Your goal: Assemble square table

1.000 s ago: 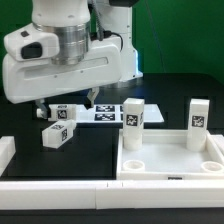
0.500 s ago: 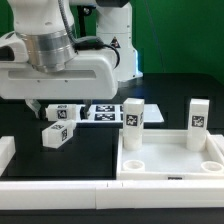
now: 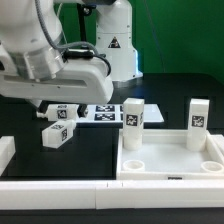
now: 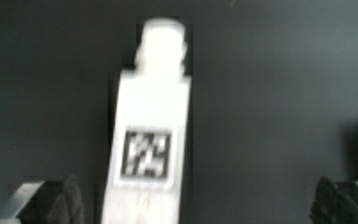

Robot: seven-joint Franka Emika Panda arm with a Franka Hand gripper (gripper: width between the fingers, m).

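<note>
The pincer [image 4: 197,203] is spread wide apart and grips nothing, its dark fingers [image 4: 51,200] flanking a blurred tagged leg [image 4: 149,130] lying on the desk [image 4: 282,90], while the square table slab [image 3: 170,152] sits at four o'clock in the exterior view, with an upright leg [image 3: 134,114] in its ten o'clock socket and a second upright leg [image 3: 198,116] in its two o'clock socket.
</note>
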